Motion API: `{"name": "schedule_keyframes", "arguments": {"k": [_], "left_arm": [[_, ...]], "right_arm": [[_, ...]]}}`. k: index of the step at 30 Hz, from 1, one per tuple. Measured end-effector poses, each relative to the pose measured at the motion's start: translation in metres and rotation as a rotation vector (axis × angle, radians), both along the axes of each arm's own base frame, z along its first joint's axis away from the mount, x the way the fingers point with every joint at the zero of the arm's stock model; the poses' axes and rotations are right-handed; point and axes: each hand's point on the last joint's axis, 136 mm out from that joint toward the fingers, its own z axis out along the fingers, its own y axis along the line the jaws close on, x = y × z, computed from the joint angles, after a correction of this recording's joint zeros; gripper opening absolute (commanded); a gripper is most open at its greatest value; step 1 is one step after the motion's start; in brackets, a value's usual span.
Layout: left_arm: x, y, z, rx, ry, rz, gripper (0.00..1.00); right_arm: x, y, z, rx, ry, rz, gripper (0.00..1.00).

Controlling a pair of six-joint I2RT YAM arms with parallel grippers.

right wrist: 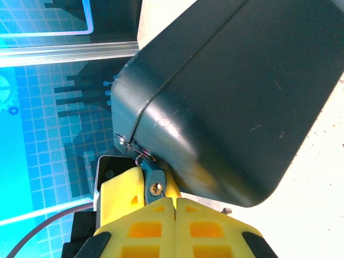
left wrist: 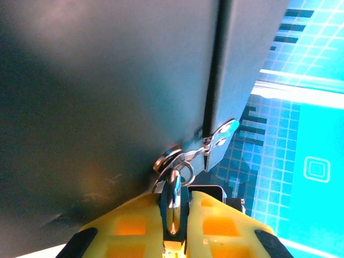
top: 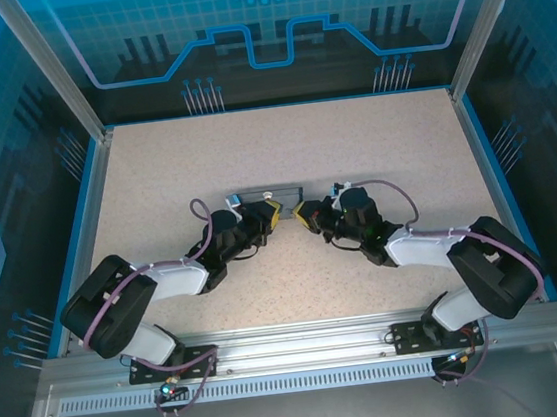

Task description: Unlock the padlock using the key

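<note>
1. right end effector (right wrist: pixel 155 196) has its yellow fingers pressed together just in front of the padlock (right wrist: pixel 155 185), which hangs from the clasp at the front edge of the dark box (right wrist: pixel 242 97). the brass keyhole faces the wrist camera and looks empty.
2. left end effector (left wrist: pixel 176 196) is nearly closed on a thin shiny metal piece standing on edge, just below the clasp (left wrist: pixel 220 138). i take this to be the padlock (left wrist: pixel 173 207), though it is too edge-on to be sure.
3. from above, both end effectors meet at the near side of the box, close together but apart, on the speckled desk (top: pixel 281 138).
4. handling, as a judgement: the padlock is small, hard and light, and it swings loosely on the clasp. it needs pinching by the body sides, with the keyhole face left free.
5. the key is stiff, thin and smooth, so it is likely to twist or slip between the pads. it is best held by its wide head with the blade left clear.
</note>
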Motion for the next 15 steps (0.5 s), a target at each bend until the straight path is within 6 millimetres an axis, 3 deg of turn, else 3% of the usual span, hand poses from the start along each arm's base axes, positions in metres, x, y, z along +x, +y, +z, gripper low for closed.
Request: {"name": "schedule_keyframes", "arguments": {"k": [15], "left_arm": [[-0.0006,-0.0014,0.0008,-0.003,-0.003,-0.003,0.00]], "right_arm": [[0.0057,0.0046,0.0033,0.004,-0.005,0.001,0.00]]}}
